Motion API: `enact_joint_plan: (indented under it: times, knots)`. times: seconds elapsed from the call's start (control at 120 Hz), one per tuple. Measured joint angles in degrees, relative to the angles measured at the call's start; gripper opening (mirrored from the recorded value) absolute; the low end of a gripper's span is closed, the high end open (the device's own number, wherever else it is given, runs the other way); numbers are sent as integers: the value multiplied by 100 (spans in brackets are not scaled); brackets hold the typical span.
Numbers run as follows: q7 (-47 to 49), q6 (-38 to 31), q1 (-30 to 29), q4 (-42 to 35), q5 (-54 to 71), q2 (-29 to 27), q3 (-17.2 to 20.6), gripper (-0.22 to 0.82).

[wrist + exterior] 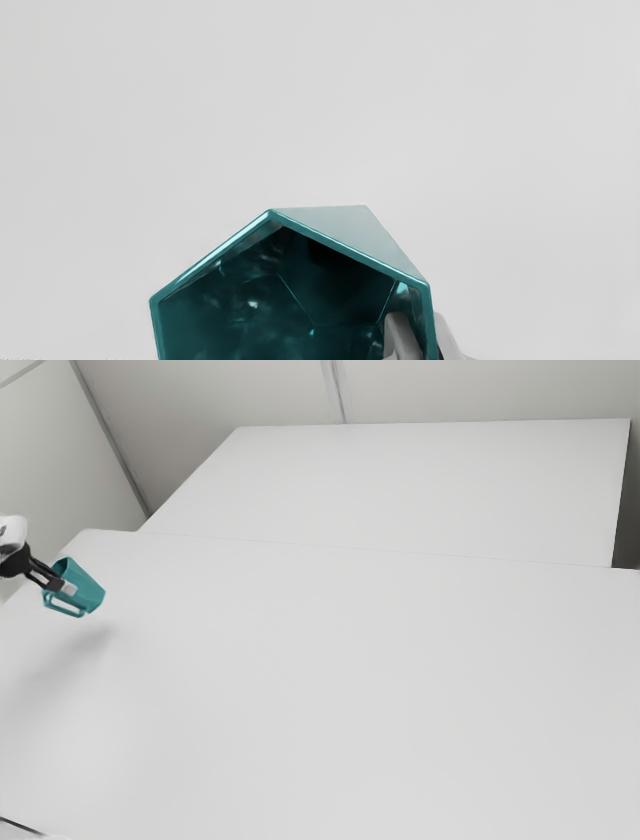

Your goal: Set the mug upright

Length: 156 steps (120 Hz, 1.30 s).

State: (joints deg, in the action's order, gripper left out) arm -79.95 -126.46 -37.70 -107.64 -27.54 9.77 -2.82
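At the exterior view's left edge my gripper (64, 587) is shut on the wall of the teal mug (87, 589). The mug hangs tilted above the table, its mouth toward the hand and its handle (66, 607) on the lower side. In the wrist view the angular mouth of the mug (345, 227) faces the camera. There my gripper (419, 327) pinches the mug's side wall, one finger inside the mouth and the other against the outside. The handle is hidden in that view.
A white table (350, 680) spreads below the mug, with a soft shadow under the hand. Behind it stands another flat white surface (420, 490), and pale walls rise at the back and at the exterior view's left.
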Motion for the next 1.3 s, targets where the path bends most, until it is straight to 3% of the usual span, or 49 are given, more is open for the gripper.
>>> enact_joint_plan:
  times: [0.125, 0.358, 0.525, 0.85, 1.3]
  knots:
    - [767, 235, 1070, -239, 887, -388, -683, -18]
    - [2299, 709, 2243, -392, 1993, -506, -704, -18]
    - [3331, 938, 2655, -424, 2514, -509, -355, -18]
    - [4920, 1124, 3383, -418, 2867, -397, -359, -18]
    - [6410, 1398, 3835, -412, 2917, -197, -261, -18]
